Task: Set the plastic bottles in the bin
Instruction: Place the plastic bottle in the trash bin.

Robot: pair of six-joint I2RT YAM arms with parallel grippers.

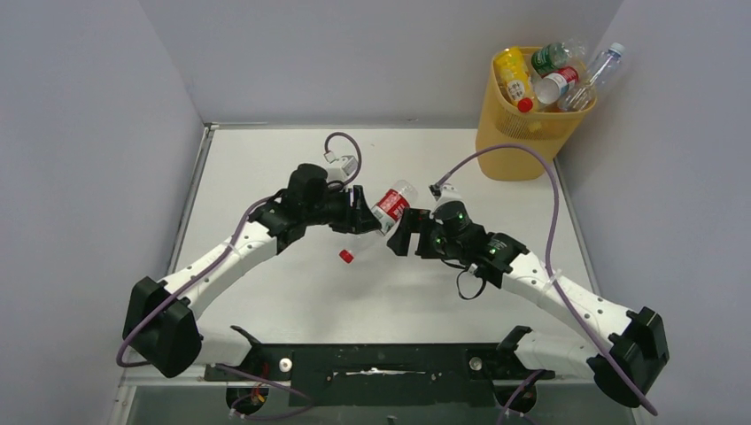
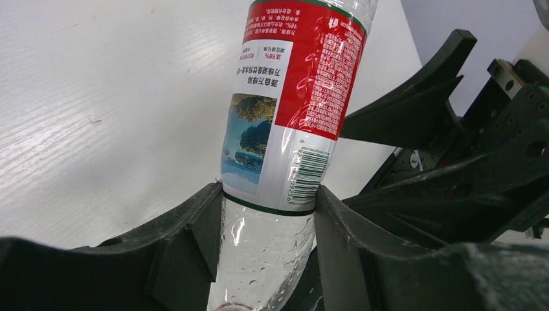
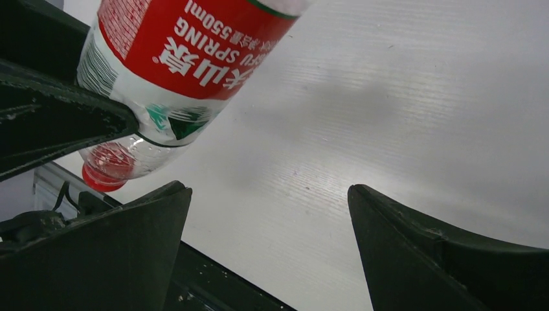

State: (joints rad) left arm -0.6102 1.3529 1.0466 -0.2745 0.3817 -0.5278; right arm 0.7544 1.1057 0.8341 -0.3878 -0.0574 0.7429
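A clear plastic bottle (image 1: 390,206) with a red-and-white label and a red cap (image 1: 346,256) hangs tilted above the middle of the table. My left gripper (image 1: 364,218) is shut on it just below the label (image 2: 268,194), cap end toward the wrist. The bottle (image 3: 175,58) fills the upper left of the right wrist view. My right gripper (image 1: 404,233) stands wide open beside the bottle's right, nothing between its fingers (image 3: 268,191). The yellow-orange bin (image 1: 522,133) at the far right corner holds several bottles, among them a yellow one (image 1: 514,75) and a red-labelled one (image 1: 558,87).
Grey walls close in the white table (image 1: 266,168) on the left, back and right. A black bar (image 1: 381,361) runs along the near edge between the arm bases. The right gripper's black fingers (image 2: 414,103) sit close to the bottle in the left wrist view.
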